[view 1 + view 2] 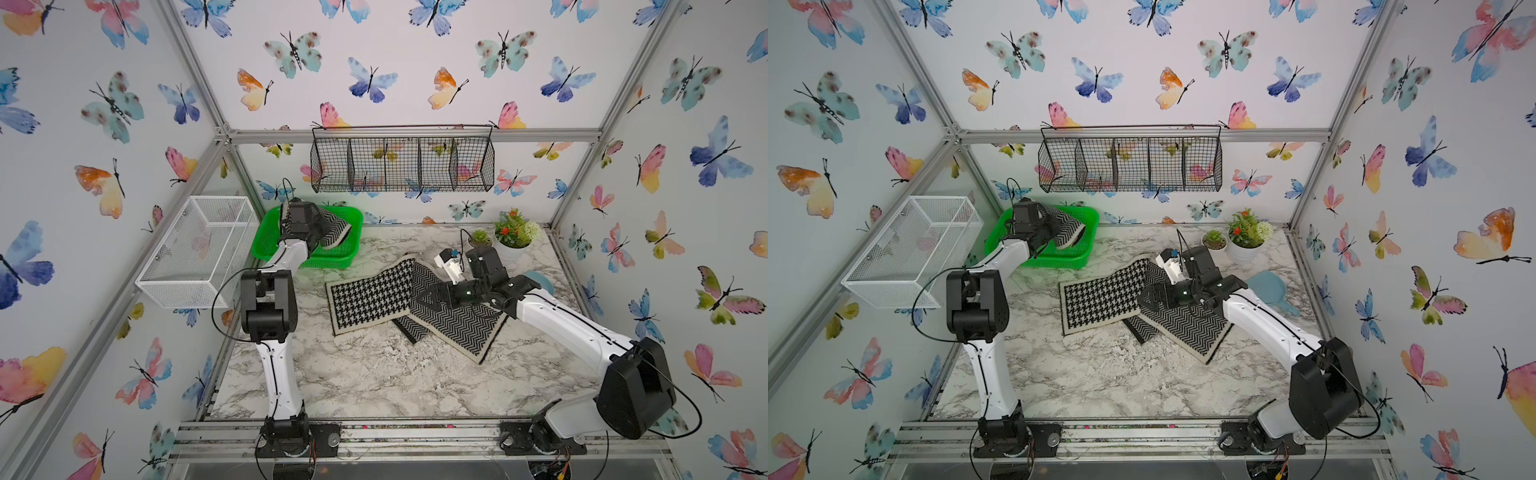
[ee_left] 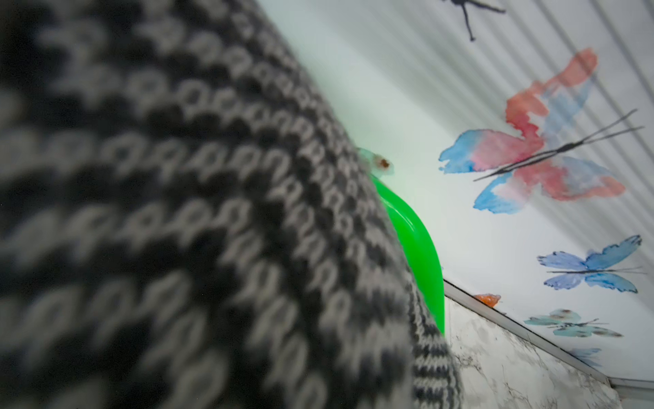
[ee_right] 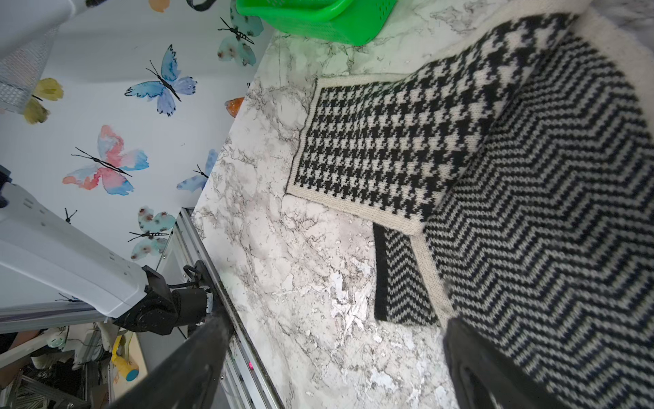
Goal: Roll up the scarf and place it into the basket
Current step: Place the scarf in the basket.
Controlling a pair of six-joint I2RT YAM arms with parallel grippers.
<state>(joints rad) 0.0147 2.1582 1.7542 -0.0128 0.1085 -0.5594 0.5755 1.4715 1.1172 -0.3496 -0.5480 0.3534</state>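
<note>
Black-and-white zigzag knit scarf bundle (image 1: 340,232) sits pinched in the closed left claw (image 1: 322,228), inside the rim of the bright green perforated plastic basket (image 1: 332,261), far left. It looks soft, light and floppy, likely to unroll, so grip across the bundle's middle. Right claw (image 1: 424,298) is open over a flat houndstooth-and-zigzag knit scarf (image 1: 370,297) on the marble worktop (image 1: 374,382).

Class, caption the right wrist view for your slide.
Open right hand over an unrolled scarf on marble table, green basket beyond.
</note>
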